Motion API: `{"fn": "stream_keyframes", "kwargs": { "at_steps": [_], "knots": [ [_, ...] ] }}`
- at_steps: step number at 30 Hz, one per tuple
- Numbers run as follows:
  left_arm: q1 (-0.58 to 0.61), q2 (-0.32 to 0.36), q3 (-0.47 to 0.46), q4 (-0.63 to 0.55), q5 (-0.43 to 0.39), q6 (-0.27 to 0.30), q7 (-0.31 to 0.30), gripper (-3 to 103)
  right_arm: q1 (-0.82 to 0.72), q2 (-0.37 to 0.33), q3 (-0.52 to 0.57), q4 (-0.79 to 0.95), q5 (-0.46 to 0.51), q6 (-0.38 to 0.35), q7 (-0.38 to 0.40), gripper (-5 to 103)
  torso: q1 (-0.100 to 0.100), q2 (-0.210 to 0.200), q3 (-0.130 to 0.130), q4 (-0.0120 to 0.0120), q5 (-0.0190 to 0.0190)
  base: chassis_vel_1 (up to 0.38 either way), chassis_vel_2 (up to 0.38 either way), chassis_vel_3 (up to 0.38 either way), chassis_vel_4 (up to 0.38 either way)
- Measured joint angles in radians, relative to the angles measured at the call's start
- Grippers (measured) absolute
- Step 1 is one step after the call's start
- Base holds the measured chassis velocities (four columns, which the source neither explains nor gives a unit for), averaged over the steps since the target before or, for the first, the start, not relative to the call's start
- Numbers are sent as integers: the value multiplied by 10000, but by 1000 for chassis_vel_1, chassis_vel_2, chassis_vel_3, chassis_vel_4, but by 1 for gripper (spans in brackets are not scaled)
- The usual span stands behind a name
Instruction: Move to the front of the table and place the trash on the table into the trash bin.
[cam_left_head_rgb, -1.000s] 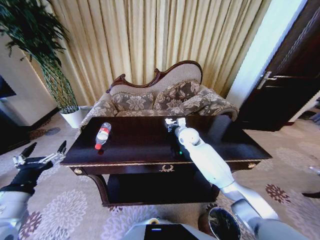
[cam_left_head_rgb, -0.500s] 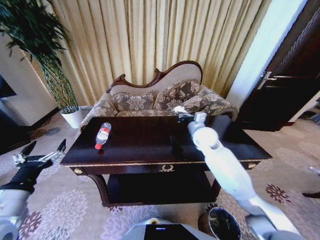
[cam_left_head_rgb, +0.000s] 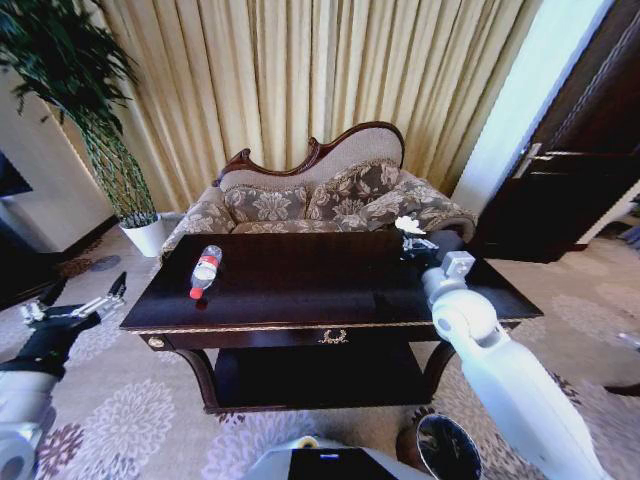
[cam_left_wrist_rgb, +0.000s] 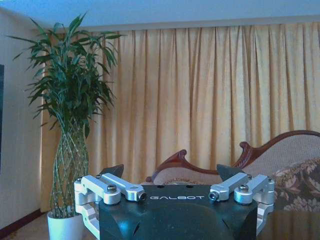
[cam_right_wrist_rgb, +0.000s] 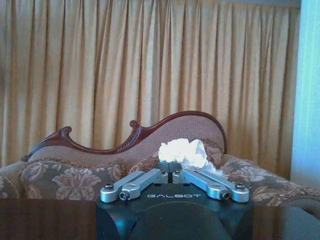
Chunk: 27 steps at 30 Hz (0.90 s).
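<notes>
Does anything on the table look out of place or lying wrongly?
Yes. A plastic bottle lies on its side near the left end of the table, not standing. The right end effector holds a crumpled white scrap over the right end.

My right gripper (cam_right_wrist_rgb: 170, 166) fingertips: hidden beneath the white crumpled scrap (cam_right_wrist_rgb: 183, 151).
Scrap's lower part: covered by my linkage.
My left gripper (cam_left_wrist_rgb: 170, 172) body: cut by the frame's lower edge.
Trash bin (cam_left_head_rgb: 447, 447): partly cut off by the frame's lower edge.
Bottle (cam_left_head_rgb: 206, 269) label: too small to read.
</notes>
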Motion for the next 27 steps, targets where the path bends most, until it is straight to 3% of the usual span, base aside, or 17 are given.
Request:
{"fn": "stream_keyframes", "kwargs": {
  "at_steps": [7, 17, 27],
  "knots": [
    [-23, 297, -239, 189, -258, 17, 31, 100, -964, 415, 305, 760, -232, -46, -6, 0, 0, -1, 0, -2, 0, 0, 0, 0, 0],
    [-82, 368, -237, 374, -299, 17, 227, 100, -1437, 487, 656, 1135, -234, -163, -10, 0, 2, -3, 2, -2, 0, 26, -22, -22, 25],
    [-99, 404, -262, 464, -297, 13, 268, 100, -1643, 641, 706, 1238, -297, -169, -12, 0, 2, -2, 1, -2, 4, 184, -188, -198, 180]
  ]
}}
